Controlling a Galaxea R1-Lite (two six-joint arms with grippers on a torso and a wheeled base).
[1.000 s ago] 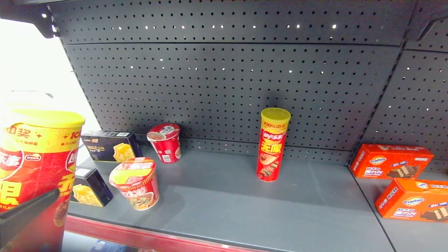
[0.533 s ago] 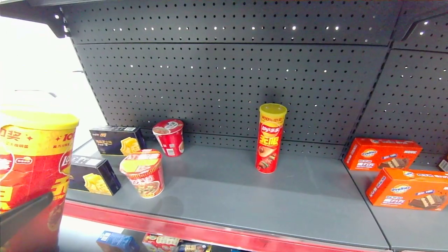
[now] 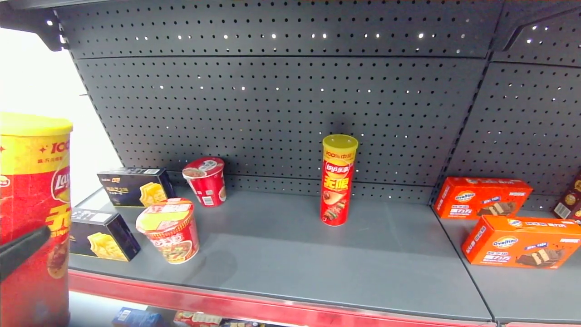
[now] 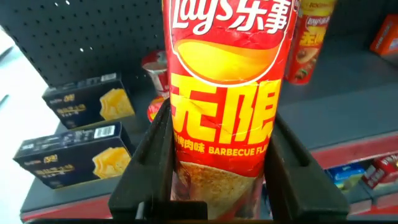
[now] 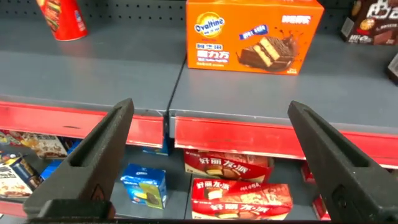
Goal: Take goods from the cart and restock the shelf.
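My left gripper (image 4: pixel 221 134) is shut on a tall red chips can with a yellow lid (image 4: pixel 227 93). The can stands upright in it, in front of the shelf's left end (image 3: pixel 32 204), with one black finger (image 3: pixel 22 250) across its lower part. A second, matching chips can (image 3: pixel 338 181) stands on the grey shelf (image 3: pixel 295 259) near the pegboard back wall. My right gripper (image 5: pixel 211 155) is open and holds nothing. It sits in front of the shelf's red front edge, facing an orange box (image 5: pixel 254 34).
Two noodle cups (image 3: pixel 169 229) (image 3: pixel 204 180) and two black boxes (image 3: pixel 102 231) (image 3: pixel 136 186) fill the shelf's left part. Orange boxes (image 3: pixel 481 197) (image 3: pixel 519 238) lie at the right. Bare shelf surface spreads around the standing can. Packaged goods (image 5: pixel 236 186) sit on the lower shelf.
The head camera has shifted, so more of the red shelf edge and the lower shelf shows. The held can now sits higher and farther left in the view.
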